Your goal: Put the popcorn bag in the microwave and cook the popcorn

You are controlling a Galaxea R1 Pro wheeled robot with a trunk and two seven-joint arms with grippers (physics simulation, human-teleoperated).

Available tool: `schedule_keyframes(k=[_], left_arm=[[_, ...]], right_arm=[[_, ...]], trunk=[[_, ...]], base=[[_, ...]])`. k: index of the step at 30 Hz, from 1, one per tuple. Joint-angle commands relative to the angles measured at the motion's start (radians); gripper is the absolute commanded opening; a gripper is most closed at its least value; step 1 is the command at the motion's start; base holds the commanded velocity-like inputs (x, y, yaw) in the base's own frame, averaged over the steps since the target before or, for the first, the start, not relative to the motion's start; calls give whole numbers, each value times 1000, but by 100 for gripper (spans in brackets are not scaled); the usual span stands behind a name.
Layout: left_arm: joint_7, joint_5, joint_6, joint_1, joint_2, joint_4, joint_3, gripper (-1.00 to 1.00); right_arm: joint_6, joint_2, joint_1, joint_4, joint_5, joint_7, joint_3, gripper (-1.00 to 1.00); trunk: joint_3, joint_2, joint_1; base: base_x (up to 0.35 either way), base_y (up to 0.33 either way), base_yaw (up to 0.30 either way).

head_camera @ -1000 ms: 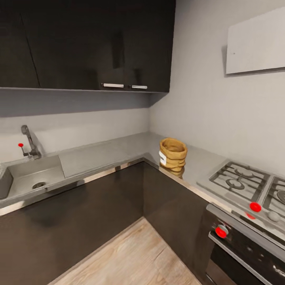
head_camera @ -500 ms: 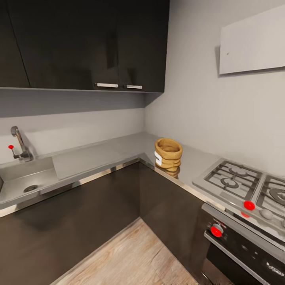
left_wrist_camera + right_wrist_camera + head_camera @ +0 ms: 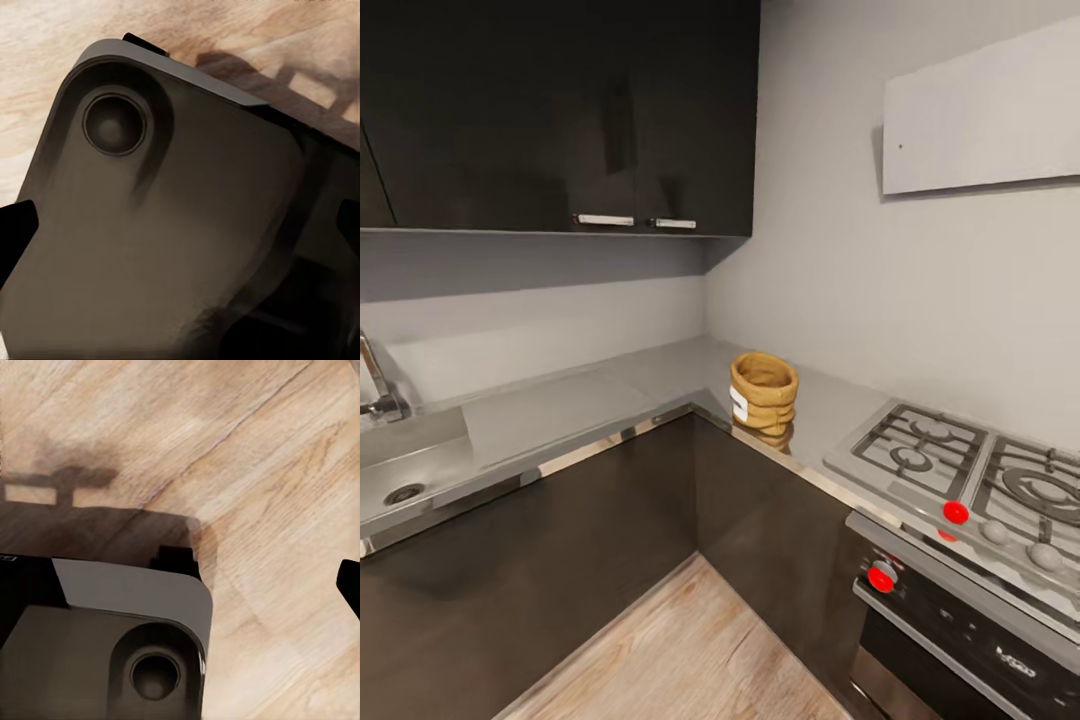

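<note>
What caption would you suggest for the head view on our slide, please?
Popcorn bag upright on the corner countertop, between sink and gas hob.

Robot's base (image 3: 172,247) is a smooth grey-brown shell with rounded corners and a dark edge trim, plus a round recessed socket (image 3: 112,124) set into one corner. From the right wrist the same shell (image 3: 97,652) looks paler grey, with black fingertips (image 3: 349,585) poking in at the frame edge.

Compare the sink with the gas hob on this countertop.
The sink is a smooth sunken basin with a drain hole; the gas hob sits raised, topped with dark grates. The sink lies on the left run, the gas hob on the right run, the popcorn bag between. Both are set into the grey countertop.
</note>
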Motion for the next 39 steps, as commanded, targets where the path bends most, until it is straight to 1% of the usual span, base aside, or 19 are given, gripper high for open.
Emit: schedule_keyframes(k=[1, 5, 7, 11, 39], left_arm=[[1, 3, -2, 0, 0, 0, 1, 100], [1, 3, -2, 0, 0, 0, 1, 100], [1, 3, -2, 0, 0, 1, 1, 100], [1, 3, -2, 0, 0, 1, 1, 100], [-1, 3, -2, 0, 1, 1, 1, 100]], right_arm=[[-4, -1, -1, 3, 8, 1, -9, 100], [-2, 3, -1, 3, 7, 1, -9, 100], [12, 11, -1, 3, 3, 1, -10, 100], [12, 7, -1, 3, 4, 2, -11, 100], [13, 2, -1, 3, 7, 1, -7, 100]], trunk=[[2, 7, -4], [15, 35, -19], [21, 49, -27], [32, 77, -42], [75, 273, -150]], base=[[0, 0, -1], [0, 0, 0], [0, 0, 0], [0, 0, 0], [0, 0, 0]])
